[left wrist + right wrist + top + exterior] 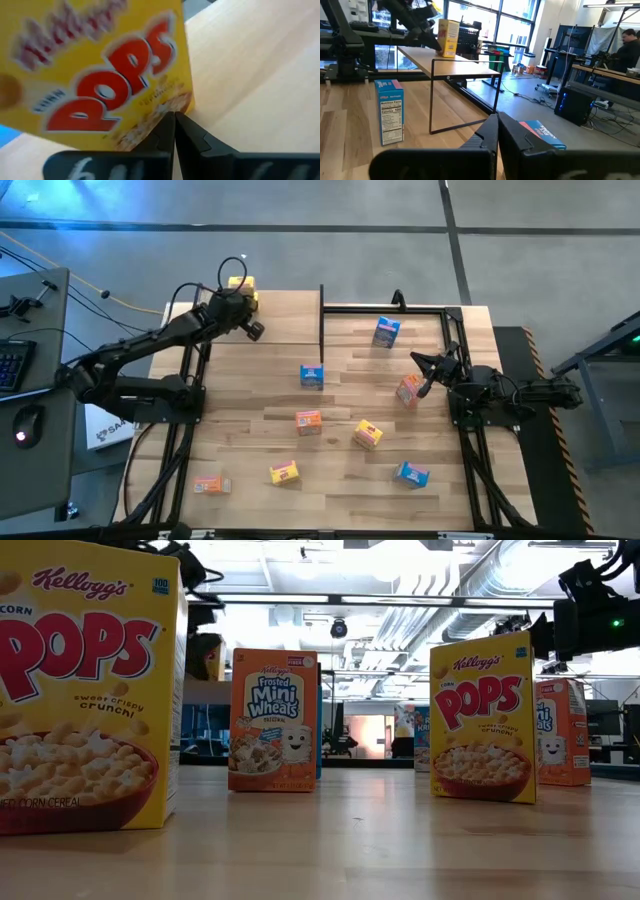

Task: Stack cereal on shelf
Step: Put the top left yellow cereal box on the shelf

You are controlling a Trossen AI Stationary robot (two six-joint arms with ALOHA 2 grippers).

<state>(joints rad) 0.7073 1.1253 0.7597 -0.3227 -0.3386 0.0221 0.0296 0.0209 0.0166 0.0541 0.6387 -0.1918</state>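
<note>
Nearest the low camera stands a yellow Pops box [85, 700] on the desk [340, 395], with a Mini Wheats box [273, 720] and a second Pops box [484, 718] behind it.

Our left gripper [250, 328] is up at the shelf [270, 320], its fingers together just beside a yellow box [241, 286] that stands on the board near the far corner; the wrist view shows the fingertips at the box's lower edge, not around it. Our right gripper [425, 375] waits with fingers together next to an orange box [408, 390].

We judge the main risk to be a nudge: the yellow box sits near the shelf's edge, so a sideways drift of the left gripper could tip it or push it off.

Most cereal is on the desk, not yet shelved: blue boxes [386, 331] and [311, 376] under the black frame, others spread toward the near edge. The frame's posts [432, 95] stand between the right gripper and the board.
</note>
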